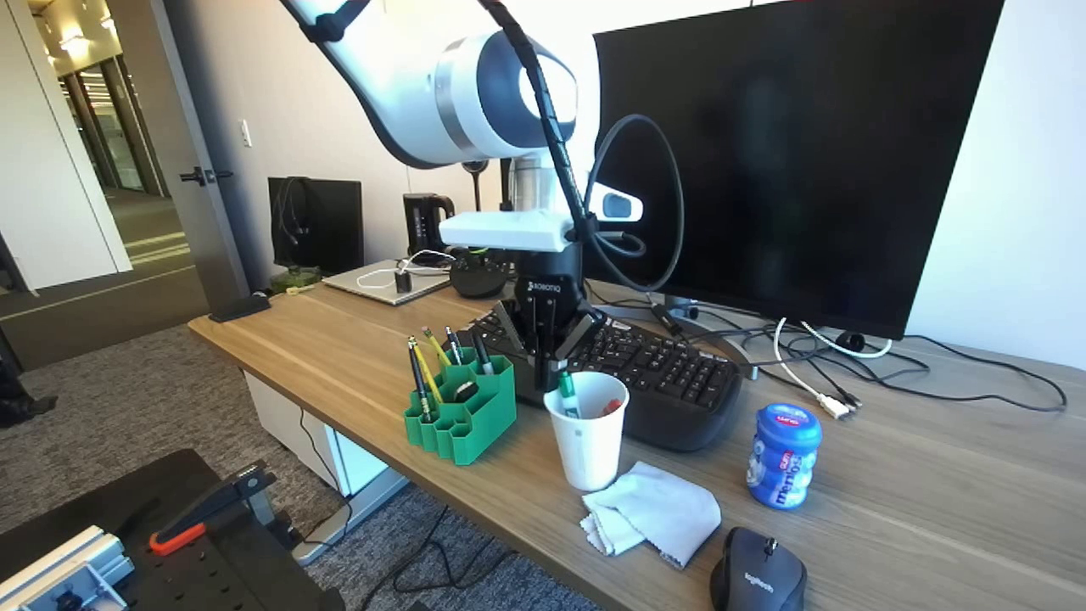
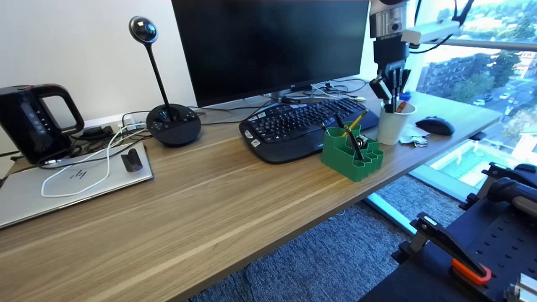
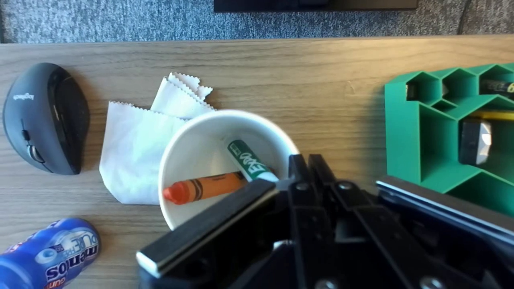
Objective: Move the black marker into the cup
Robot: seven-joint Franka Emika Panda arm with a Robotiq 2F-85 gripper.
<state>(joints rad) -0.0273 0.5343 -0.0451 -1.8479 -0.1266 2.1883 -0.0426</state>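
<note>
A tapered white paper cup point(image 1: 590, 450), widest at the rim and with a small faint mark on its wall, stands upright on the wood-grain desk point(image 1: 933, 501). In the wrist view it holds a thick orange crayon point(image 3: 219, 184) with dark bands, tip toward nine o'clock, and a tilted green-and-white dry-erase marker point(image 3: 249, 160), green end between ten and eleven. Toward three o'clock, right by the rim, hangs the black two-fingered gripper point(image 3: 306, 159), its fingers drawn together with only a thin slit between them and nothing visible in their grasp; whether they touch the cup or the dry-erase marker I cannot tell.

At nine o'clock from the cup, in an exterior view, sits a green honeycomb-celled organizer point(image 1: 494, 416). Near its twelve o'clock stands what looks like the black marker point(image 1: 481, 352), though I cannot be sure: a dark, straight barrel leaning toward eleven, its lower part hidden by the cell walls. At the organizer's ten o'clock are a thin black stick point(image 1: 418, 373) and a yellow wooden pencil point(image 1: 429, 373).

Around the cup lie a pale folded cloth point(image 1: 657, 513) with zigzag edges between four and five o'clock, just beside it; a black computer mouse point(image 1: 758, 581) toward four; a blue plastic gum bottle point(image 1: 780, 475) at three; and a black curved keyboard point(image 1: 670, 369) toward one
</note>
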